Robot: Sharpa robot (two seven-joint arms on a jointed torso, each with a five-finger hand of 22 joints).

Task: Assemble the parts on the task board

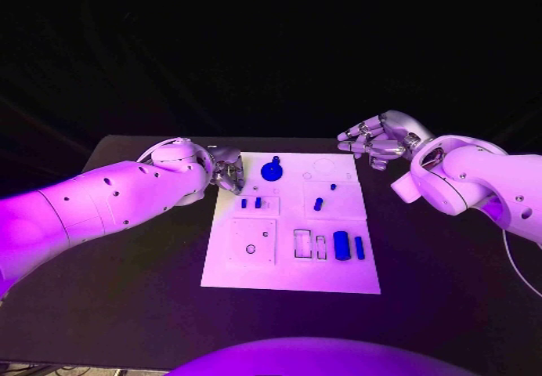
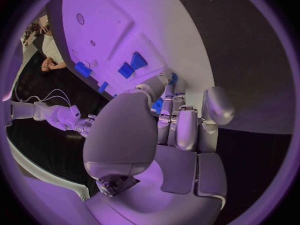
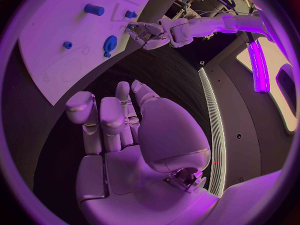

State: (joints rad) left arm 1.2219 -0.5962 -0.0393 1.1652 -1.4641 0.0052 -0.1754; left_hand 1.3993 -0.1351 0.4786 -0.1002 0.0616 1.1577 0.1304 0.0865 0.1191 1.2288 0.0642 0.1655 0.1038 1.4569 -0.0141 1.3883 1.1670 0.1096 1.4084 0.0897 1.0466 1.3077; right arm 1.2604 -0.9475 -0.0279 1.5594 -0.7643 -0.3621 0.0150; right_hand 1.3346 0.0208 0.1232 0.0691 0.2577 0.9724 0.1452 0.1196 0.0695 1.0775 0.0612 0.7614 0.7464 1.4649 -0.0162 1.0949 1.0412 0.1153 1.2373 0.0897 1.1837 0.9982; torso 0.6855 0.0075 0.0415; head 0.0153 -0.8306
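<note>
- A flat, white, rectangular task board [image 1: 291,266] lies in the middle of a matte black table [image 1: 124,290], with shallow square and slot-shaped recesses cut into its face.
- Small glossy blue parts sit on the board: a round knob-shaped piece [image 1: 272,169] at the far end, two short pegs [image 1: 251,203] left of centre, a small peg [image 1: 319,204] right of centre, and two upright oblong blocks [image 1: 348,245] near the right edge.
- The left hand [image 1: 224,168], smooth silver metal on a white arm, hovers at the board's far left edge. Its fingers are curled together, and the left wrist view shows something blue [image 2: 158,105] at the fingertips; whether it is gripped cannot be told.
- The right hand [image 1: 373,139] hangs beyond the board's far right corner, well apart from the parts, fingers loosely bent and separated, holding nothing.
</note>
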